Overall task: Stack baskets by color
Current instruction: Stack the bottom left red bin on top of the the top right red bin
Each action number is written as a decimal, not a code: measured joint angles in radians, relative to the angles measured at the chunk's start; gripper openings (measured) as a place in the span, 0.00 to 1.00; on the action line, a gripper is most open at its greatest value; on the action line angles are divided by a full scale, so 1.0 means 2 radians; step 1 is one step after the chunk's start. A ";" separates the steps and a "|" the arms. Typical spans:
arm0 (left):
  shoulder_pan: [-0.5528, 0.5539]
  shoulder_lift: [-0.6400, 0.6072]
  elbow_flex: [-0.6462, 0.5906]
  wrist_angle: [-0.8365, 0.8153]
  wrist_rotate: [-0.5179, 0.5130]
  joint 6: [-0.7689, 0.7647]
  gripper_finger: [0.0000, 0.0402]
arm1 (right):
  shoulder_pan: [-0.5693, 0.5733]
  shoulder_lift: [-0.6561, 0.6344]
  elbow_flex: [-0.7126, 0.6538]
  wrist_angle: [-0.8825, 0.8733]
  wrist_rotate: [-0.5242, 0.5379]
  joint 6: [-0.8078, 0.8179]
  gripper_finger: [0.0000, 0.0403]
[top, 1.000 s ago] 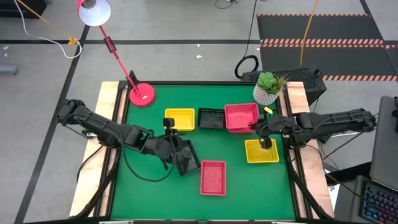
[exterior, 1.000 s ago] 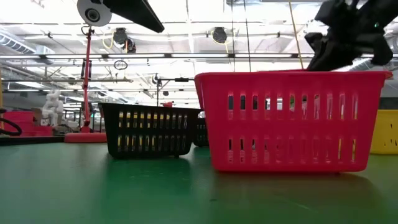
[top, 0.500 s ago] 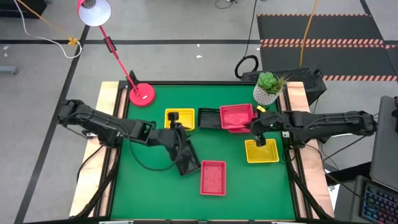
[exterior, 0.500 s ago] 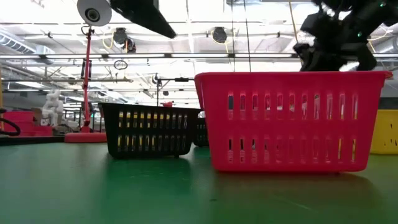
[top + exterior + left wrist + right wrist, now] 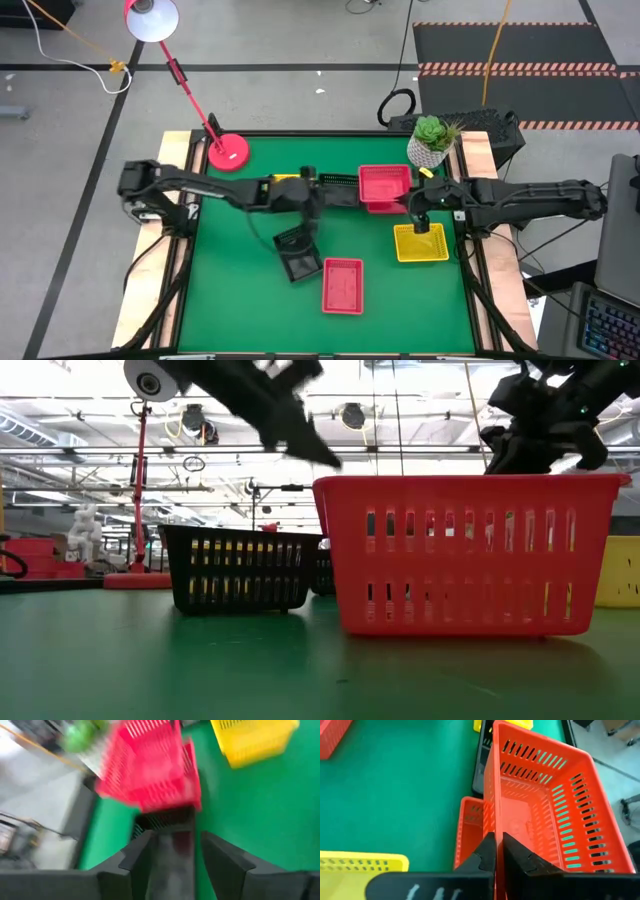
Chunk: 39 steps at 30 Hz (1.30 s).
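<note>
The green bench (image 5: 240,290) looks the same. The left claw (image 5: 312,192) has swung from the black slotted plastic basket (image 5: 298,254) at six o'clock to twelve o'clock, fingers apart. The right claw (image 5: 409,203) stays clamped on the red slotted plastic basket (image 5: 384,184).

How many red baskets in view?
3: front red basket, alone near the front edge; held red basket, rim pinched by the right gripper, at the back; third red basket partly under it. No more visible.

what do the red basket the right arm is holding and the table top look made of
Red basket: looks like moulded plastic, smooth with a slight sheen, thin walls cut with even slots. Table top: a flat matte green surface, likely a mat or felt; light wooden-looking strips along its side edges.
</note>
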 joint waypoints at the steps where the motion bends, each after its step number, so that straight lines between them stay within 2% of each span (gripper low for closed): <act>1: 0.007 0.016 0.014 -0.024 0.013 -0.001 0.44 | 0.000 -0.003 0.000 -0.005 0.000 0.006 0.01; 6: 0.023 0.092 0.086 -0.107 0.016 -0.003 0.51 | 0.000 -0.015 0.000 -0.029 0.001 0.017 0.01; 12: 0.027 0.140 0.120 -0.132 0.023 -0.002 0.51 | 0.001 -0.028 0.000 -0.040 -0.001 0.042 0.01; 25: 0.037 0.141 0.113 -0.159 0.030 -0.028 0.47 | 0.014 -0.033 0.000 -0.029 0.014 0.024 0.01; 30: 0.040 0.141 0.106 -0.161 0.053 -0.034 0.46 | 0.014 -0.033 0.000 -0.027 0.014 0.023 0.01; 39: 0.043 0.141 0.106 -0.185 0.053 -0.056 0.35 | 0.014 -0.033 0.000 -0.026 0.014 0.023 0.01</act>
